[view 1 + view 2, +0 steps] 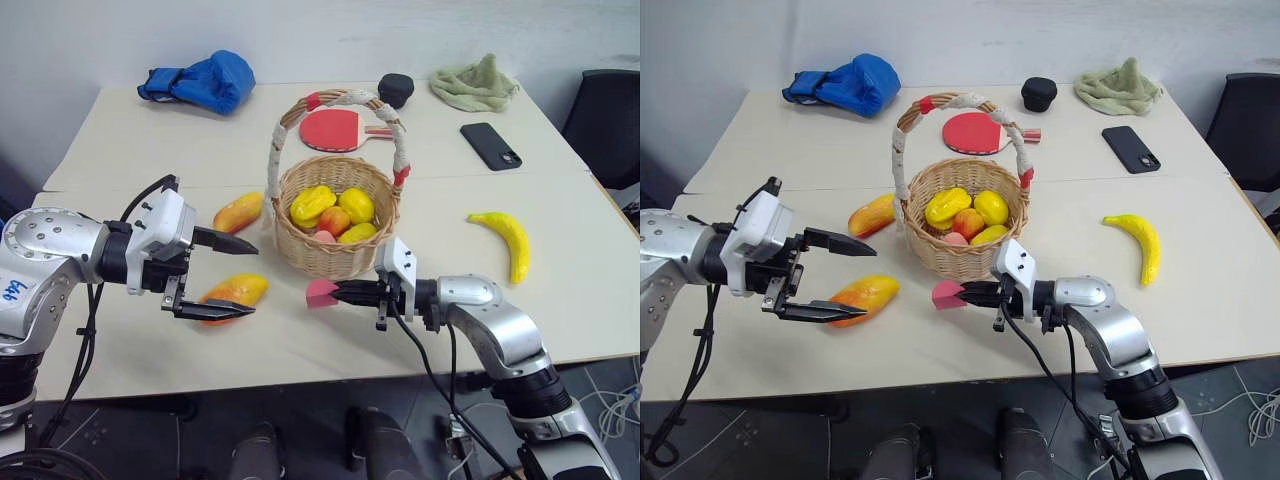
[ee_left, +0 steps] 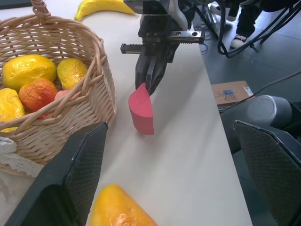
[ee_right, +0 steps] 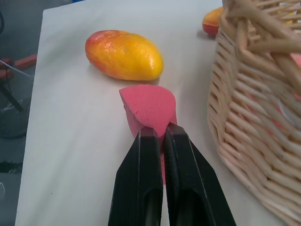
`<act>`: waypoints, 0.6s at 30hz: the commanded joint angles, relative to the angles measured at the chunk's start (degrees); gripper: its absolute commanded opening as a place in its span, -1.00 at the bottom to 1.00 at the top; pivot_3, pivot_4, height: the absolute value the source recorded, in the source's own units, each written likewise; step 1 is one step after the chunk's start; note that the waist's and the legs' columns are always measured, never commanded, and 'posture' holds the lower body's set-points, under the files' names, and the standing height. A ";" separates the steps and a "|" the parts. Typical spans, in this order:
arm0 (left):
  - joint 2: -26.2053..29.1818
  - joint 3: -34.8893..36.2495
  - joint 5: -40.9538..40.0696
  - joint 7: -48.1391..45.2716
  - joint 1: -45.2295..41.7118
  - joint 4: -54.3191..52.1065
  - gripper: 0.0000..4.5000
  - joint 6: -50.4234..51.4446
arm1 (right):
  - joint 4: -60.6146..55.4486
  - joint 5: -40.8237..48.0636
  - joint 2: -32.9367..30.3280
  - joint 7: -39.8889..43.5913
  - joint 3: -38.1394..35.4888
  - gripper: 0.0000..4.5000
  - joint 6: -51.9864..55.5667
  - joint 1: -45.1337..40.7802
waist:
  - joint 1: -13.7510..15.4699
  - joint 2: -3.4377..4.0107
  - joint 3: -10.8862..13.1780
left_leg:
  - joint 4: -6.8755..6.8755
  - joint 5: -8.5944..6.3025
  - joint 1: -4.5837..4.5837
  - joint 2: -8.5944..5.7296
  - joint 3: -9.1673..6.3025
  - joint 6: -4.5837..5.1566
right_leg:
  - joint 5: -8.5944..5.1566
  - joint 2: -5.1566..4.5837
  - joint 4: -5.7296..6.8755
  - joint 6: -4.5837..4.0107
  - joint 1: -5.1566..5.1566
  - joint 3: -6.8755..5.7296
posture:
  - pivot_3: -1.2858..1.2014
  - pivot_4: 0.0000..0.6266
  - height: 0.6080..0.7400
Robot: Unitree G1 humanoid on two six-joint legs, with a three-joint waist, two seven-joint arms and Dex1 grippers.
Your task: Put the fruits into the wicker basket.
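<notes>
The pink chunk [image 3: 149, 107] is pinched by its near edge between the closed fingers of the right gripper [image 1: 340, 293], just beside the front wall of the wicker basket [image 1: 335, 255] and low over the tabletop [image 1: 120, 130]. Only a thin corner of the chunk is caught, so the hold is judged shallow; the piece could pivot or slip free when it is lifted, and it would then fall onto the tabletop rather than into the basket.

The basket rim stands higher than the chunk, and the arched handle [image 1: 345, 100] crosses overhead. If the lift is too low, the chunk or the fingers could strike the woven wall and push the light basket backward or tip it. Several yellow and orange fruits already lie inside, so a tilt could spill them.

The left gripper [image 1: 230, 278] is spread wide, with the near mango [image 1: 235, 292] lying well below its fingers but not yet gripped; its upper finger points toward the basket. A second mango [image 1: 238, 212] rests a little to the left of the basket. With both arms working close to the same spot, a clash between them over the rim is a risk if they move in together.

The banana [image 1: 508, 243] lies well apart on the right side of the tabletop.
</notes>
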 commanded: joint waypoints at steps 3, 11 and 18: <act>-0.18 -0.46 0.78 -0.76 -2.15 1.11 1.00 -1.58 | -2.28 1.24 0.31 -1.63 -1.31 -0.99 0.23 -0.32 | -0.01 0.00 0.00 | 0.00 0.00 0.00 0.00 0.01 0.00 | 0.00 0.00 -0.02 0.00 0.00 0.00 | 0.03 -0.52 1.00; -0.82 -0.11 -0.57 -0.20 -2.70 0.34 1.00 -0.38 | -9.93 6.87 -6.41 0.40 -6.84 -0.99 3.95 3.83 | 0.19 0.00 0.00 | 0.00 -0.02 -0.03 -0.02 -0.02 0.04 | 0.00 -0.02 -0.07 0.00 0.01 0.00 | 0.03 -0.52 1.00; -6.00 -0.22 -4.88 2.06 -6.28 0.27 1.00 3.35 | -18.05 19.37 -19.39 -2.20 -35.57 -0.99 14.99 14.80 | 1.61 0.00 0.00 | 0.02 -0.06 -0.08 -0.07 -0.01 0.12 | 0.04 -0.03 -0.32 0.08 0.08 0.00 | 0.03 -0.52 1.00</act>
